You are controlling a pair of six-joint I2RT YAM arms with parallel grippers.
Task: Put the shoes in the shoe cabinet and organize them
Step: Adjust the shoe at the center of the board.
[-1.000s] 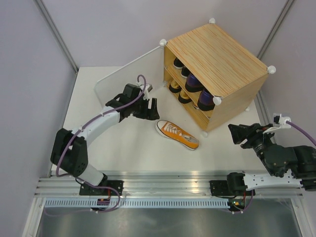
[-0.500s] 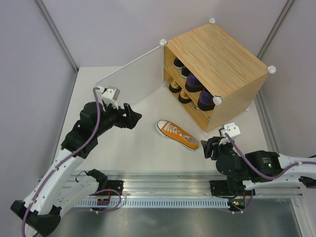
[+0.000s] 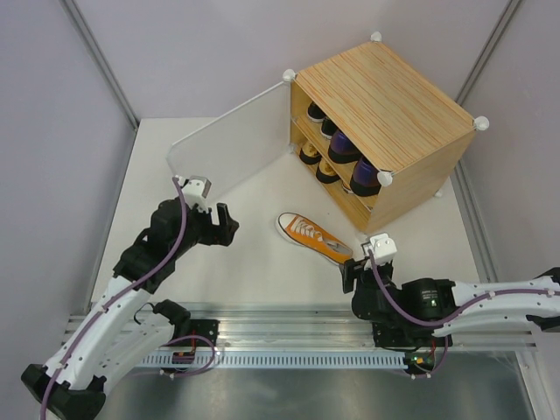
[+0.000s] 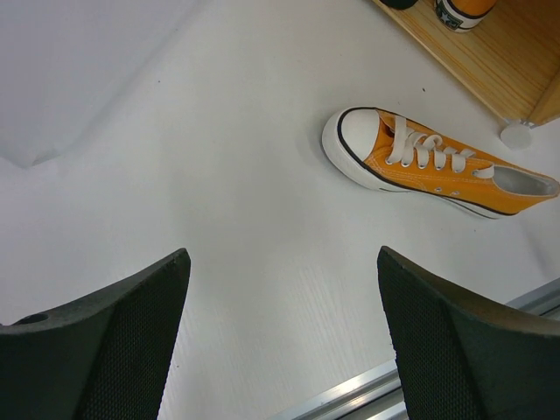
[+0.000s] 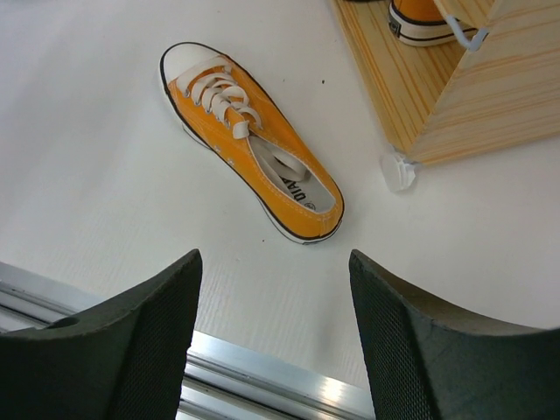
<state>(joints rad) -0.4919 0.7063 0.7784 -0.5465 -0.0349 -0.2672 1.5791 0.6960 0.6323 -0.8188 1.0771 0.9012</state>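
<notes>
One orange sneaker (image 3: 315, 238) lies on the white table in front of the shoe cabinet (image 3: 385, 96), toe toward the left. It also shows in the left wrist view (image 4: 437, 166) and the right wrist view (image 5: 249, 140). The cabinet's shelves hold black sneakers (image 3: 317, 112), purple loafers (image 3: 346, 149) and gold pumps (image 3: 308, 156). A second orange sneaker (image 5: 420, 22) sits on its lower level. My left gripper (image 3: 226, 223) is open and empty, left of the sneaker (image 4: 282, 255). My right gripper (image 3: 350, 276) is open and empty, just near of the sneaker's heel (image 5: 273, 255).
The white translucent door (image 3: 227, 144) stands swung open to the left of the cabinet. A white corner knob (image 5: 398, 168) sits at the cabinet's near foot. An aluminium rail (image 3: 297, 319) runs along the table's near edge. Grey walls close in both sides.
My left arm has drawn back from the cabinet front toward the near left. My right arm has swung in from the right edge to just near the orange sneaker's heel.
</notes>
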